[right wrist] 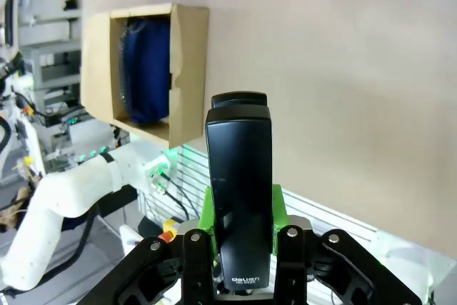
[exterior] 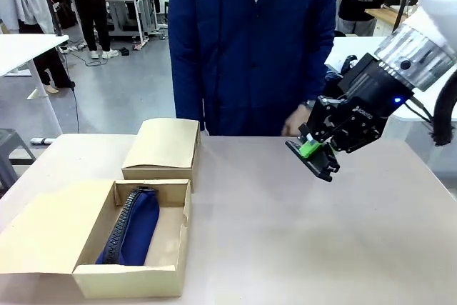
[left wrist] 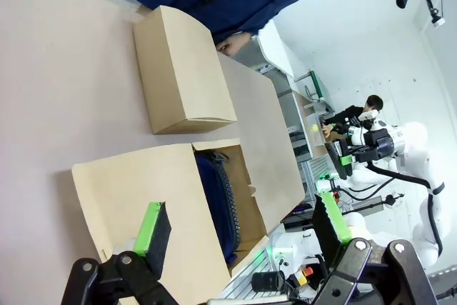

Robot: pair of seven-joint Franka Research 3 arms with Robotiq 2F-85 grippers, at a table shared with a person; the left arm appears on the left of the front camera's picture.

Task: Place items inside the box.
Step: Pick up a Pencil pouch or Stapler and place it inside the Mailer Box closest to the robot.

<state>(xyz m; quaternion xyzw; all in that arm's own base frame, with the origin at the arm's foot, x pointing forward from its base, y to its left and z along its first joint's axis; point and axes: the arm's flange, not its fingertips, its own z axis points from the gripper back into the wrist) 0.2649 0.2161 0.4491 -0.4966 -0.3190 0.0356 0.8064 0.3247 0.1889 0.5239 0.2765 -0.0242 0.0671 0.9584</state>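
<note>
My right gripper (exterior: 313, 149) hangs over the right half of the table, shut on a black stapler (exterior: 323, 166) that sits between its green pads. The right wrist view shows the stapler (right wrist: 239, 162) upright in the gripper (right wrist: 241, 208). The open cardboard box (exterior: 128, 281) stands at the front left with a navy zip pouch (exterior: 132, 228) lying inside. In the left wrist view my left gripper (left wrist: 243, 226) is open and holds nothing, held off to the side of the box (left wrist: 136, 191).
A second, closed cardboard box (exterior: 163, 146) sits just behind the open one. A person in a dark blue coat stands at the far edge, one hand (exterior: 295, 125) behind my right gripper. The box's lid flap (exterior: 43, 230) lies open to the left.
</note>
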